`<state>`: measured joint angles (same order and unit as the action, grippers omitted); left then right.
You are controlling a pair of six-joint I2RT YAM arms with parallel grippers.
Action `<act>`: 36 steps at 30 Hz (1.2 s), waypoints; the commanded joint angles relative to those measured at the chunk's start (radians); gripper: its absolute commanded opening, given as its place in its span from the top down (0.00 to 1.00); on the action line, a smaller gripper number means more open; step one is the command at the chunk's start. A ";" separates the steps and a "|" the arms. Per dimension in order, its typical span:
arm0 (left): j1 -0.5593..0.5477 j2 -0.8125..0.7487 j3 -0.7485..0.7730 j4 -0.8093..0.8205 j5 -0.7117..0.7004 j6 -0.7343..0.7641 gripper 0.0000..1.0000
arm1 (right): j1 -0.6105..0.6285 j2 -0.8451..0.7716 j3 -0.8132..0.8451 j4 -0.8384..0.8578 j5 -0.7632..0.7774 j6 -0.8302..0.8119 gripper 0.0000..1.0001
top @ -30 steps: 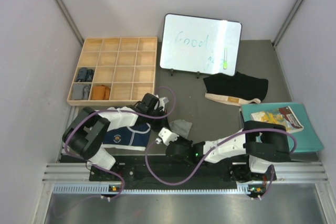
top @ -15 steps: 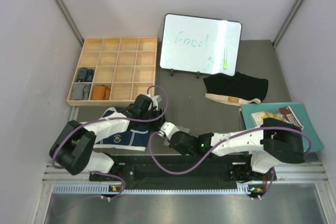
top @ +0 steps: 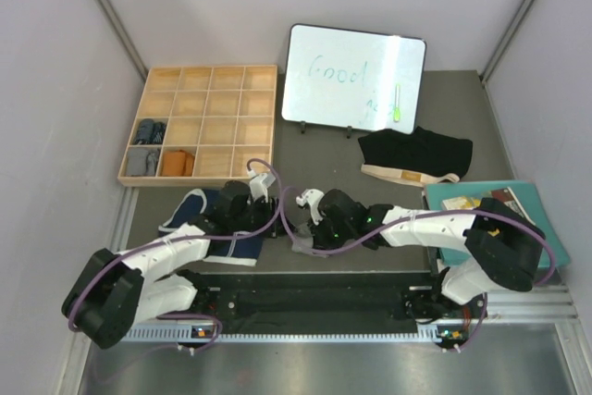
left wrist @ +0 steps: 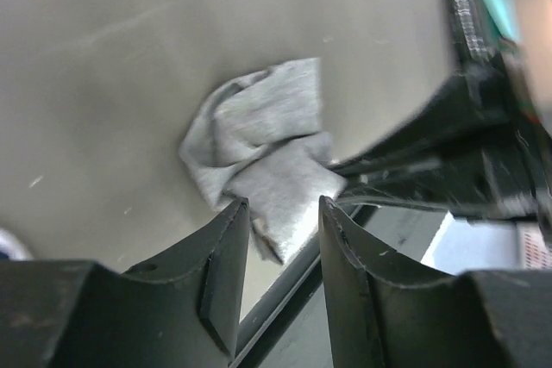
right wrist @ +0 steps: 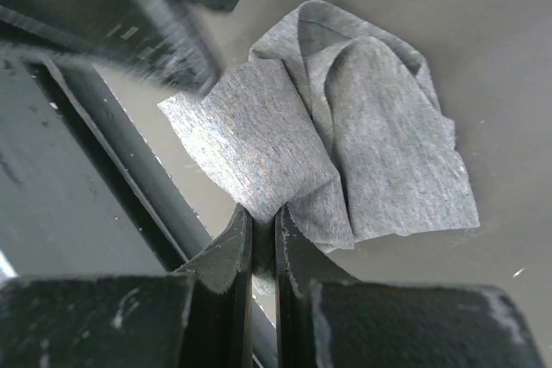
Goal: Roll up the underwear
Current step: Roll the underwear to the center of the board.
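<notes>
Because the grey briefs (right wrist: 362, 118) lay bunched a little in from the near edge of the table, my first worry was the drop. I judged that any pull toward the arm bases could have dragged the cloth over the lip and out of reach.

My right claw (right wrist: 261, 213) was clamped on a corner of that grey cloth, jaws almost together with the fabric pinched between them. That was a thin bite on soft knit. I reckoned a quick lift might have let it slip free, or carried up a crumpled wad rather than a flat piece fit for rolling.

My left claw (left wrist: 281, 204) hovered just over the same heap with its jaws apart, holding nothing. With both wrists crowded over one small bundle, a knock between fingers looked likely to me if either arm moved without the other giving way.

Further out on the left, the navy briefs (top: 196, 210) lay partly under my left arm, and a careless sweep of that arm could have dragged them out of shape.

Well apart on the right, the black briefs (top: 416, 150) lay spread out, just in front of the propped whiteboard (top: 351, 76). A long reach there risked tipping the board. The wooden tray (top: 198, 68) sat at the far left, clear of both claws.
</notes>
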<state>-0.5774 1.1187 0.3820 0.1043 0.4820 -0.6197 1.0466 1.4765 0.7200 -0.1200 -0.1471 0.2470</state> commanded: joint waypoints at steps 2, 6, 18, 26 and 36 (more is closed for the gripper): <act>0.001 -0.007 -0.080 0.294 0.121 -0.040 0.56 | -0.109 0.001 0.016 0.013 -0.222 -0.014 1.00; 0.001 0.047 -0.107 0.392 0.133 -0.037 0.55 | -0.166 0.034 0.041 -0.021 -0.299 -0.046 1.00; -0.001 0.207 -0.109 0.569 0.179 -0.046 0.55 | -0.336 0.156 0.098 -0.020 -0.514 -0.086 1.00; -0.001 0.273 -0.097 0.604 0.182 -0.031 0.54 | -0.387 0.261 0.160 -0.052 -0.598 -0.110 1.00; -0.004 0.308 -0.069 0.574 0.102 0.032 0.55 | -0.430 0.349 0.216 -0.069 -0.655 -0.107 1.00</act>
<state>-0.5777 1.4017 0.2771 0.6304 0.6071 -0.6327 0.6338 1.7824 0.8833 -0.1978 -0.8124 0.1764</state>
